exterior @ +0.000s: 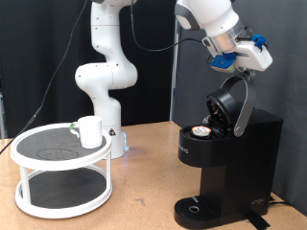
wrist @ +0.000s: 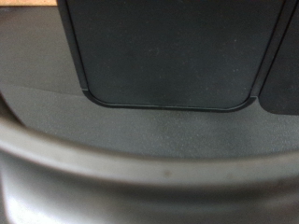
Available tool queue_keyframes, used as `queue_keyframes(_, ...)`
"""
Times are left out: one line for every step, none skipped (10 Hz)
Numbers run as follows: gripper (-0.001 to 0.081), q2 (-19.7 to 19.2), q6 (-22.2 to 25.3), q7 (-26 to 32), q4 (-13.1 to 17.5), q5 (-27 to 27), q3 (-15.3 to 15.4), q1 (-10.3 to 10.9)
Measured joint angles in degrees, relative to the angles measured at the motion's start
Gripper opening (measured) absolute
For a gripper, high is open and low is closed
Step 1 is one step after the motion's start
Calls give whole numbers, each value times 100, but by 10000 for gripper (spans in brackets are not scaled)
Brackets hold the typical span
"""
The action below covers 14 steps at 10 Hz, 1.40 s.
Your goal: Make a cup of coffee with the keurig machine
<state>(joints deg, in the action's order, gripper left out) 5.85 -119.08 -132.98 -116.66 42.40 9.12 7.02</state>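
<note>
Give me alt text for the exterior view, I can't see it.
A white robot arm's end effector sits at the raised lid of a black coffee machine, a pod showing in its open top. At the view's left, a white cup stands on a round two-tier rack.

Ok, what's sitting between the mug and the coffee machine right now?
In the exterior view, nothing stands between the mug on the white rack and the coffee machine: only bare tabletop, with the robot's base behind.
</note>
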Motion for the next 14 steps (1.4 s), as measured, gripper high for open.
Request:
queue_keyframes(0, 17, 0, 50, -6, 18, -19, -13)
queue_keyframes(0, 42, 23, 124, -16, 35, -46, -37)
queue_keyframes(0, 69, 97, 215, -18, 51, -95, -58)
queue_keyframes(0, 100, 210, 340, -22, 65, -163, -88)
queue_keyframes(0, 144, 313, 438, -37, 67, -232, -135)
queue_keyframes(0, 196, 402, 481, -56, 19, -299, -188)
queue_keyframes(0, 247, 463, 487, -81, -80, -347, -254)
queue_keyframes(0, 305, 548, 487, -106, -213, -405, -318)
queue_keyframes(0, 347, 620, 489, -136, -336, -458, -390)
queue_keyframes(0, 381, 650, 497, -182, -482, -509, -470)
queue_keyframes(0, 408, 662, 507, -242, -639, -564, -542)
queue_keyframes(0, 424, 661, 522, -311, -778, -607, -617)
queue_keyframes(0, 428, 654, 546, -372, -887, -636, -681)
queue_keyframes(0, 429, 624, 558, -428, -972, -648, -736)
